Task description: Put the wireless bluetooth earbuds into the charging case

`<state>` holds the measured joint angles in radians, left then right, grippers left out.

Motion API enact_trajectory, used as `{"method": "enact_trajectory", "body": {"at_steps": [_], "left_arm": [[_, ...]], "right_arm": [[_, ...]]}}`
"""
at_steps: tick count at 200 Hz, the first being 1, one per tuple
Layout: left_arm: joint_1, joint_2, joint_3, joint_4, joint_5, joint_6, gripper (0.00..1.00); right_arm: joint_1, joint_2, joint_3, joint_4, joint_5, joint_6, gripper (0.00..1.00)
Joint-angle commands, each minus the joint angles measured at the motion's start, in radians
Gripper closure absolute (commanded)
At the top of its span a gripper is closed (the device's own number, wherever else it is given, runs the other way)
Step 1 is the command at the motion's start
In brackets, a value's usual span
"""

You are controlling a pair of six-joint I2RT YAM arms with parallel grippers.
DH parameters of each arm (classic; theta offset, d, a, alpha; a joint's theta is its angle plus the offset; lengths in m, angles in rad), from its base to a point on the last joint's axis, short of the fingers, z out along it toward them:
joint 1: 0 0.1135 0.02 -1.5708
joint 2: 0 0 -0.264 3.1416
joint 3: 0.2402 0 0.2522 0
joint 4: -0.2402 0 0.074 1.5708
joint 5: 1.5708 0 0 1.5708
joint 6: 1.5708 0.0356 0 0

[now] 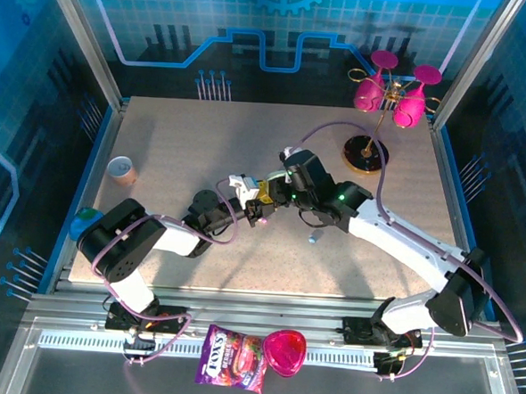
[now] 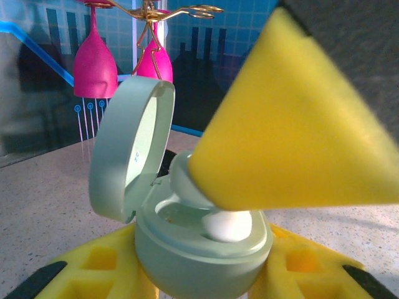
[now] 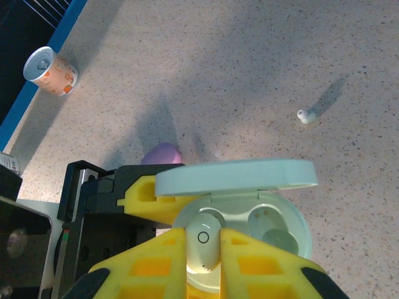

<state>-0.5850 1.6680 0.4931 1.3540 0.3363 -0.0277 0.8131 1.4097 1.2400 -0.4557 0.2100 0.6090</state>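
Observation:
My left gripper (image 2: 202, 277) is shut on the base of a pale mint charging case (image 2: 187, 255), whose lid (image 2: 128, 152) stands open. My right gripper (image 3: 204, 249) is part open at a mint earbud (image 3: 204, 240), stem down in the case's left well; the earbud's white tip (image 2: 227, 225) sits at the well's mouth. The right well (image 3: 274, 233) holds no earbud. In the top view the two grippers (image 1: 248, 196) (image 1: 268, 204) meet mid-table. Another earbud (image 3: 305, 115) lies loose on the table. A purple case (image 3: 163, 152) lies under the left gripper.
A small paper cup (image 1: 120, 169) stands at the table's left. Pink glasses hang on a gold stand (image 1: 394, 98) at the back right. A candy bag (image 1: 231, 360) and a pink heart-shaped box (image 1: 285, 352) lie on the front rail.

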Motion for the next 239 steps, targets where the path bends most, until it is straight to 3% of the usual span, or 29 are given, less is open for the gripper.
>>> {"method": "enact_trajectory", "body": {"at_steps": [1, 61, 105, 142, 163, 198, 239], "left_arm": [[-0.009, -0.023, -0.002, 0.046, -0.007, -0.008, 0.77], [-0.01, -0.028, 0.002, 0.046, -0.02, -0.006, 0.77], [-0.009, -0.03, -0.005, 0.046, -0.018, 0.013, 0.77], [-0.009, -0.052, -0.027, 0.046, -0.017, 0.035, 0.77], [-0.005, -0.08, -0.056, 0.046, -0.013, 0.046, 0.77], [0.003, -0.175, -0.117, 0.002, -0.008, 0.05, 0.77], [0.002, -0.327, -0.145, -0.143, -0.001, 0.069, 0.77]], "right_arm": [[0.013, 0.021, 0.029, 0.014, 0.018, -0.014, 0.85], [0.013, -0.002, 0.011, 0.014, -0.012, -0.008, 0.81], [0.011, -0.081, -0.015, 0.036, -0.046, -0.044, 0.55], [-0.016, -0.217, -0.119, 0.124, -0.128, -0.114, 0.42], [-0.071, -0.298, -0.203, 0.186, -0.131, -0.111, 0.42], [-0.252, -0.375, -0.35, 0.336, -0.243, -0.021, 0.42], [-0.386, -0.23, -0.428, 0.455, -0.334, 0.045, 0.42]]}}
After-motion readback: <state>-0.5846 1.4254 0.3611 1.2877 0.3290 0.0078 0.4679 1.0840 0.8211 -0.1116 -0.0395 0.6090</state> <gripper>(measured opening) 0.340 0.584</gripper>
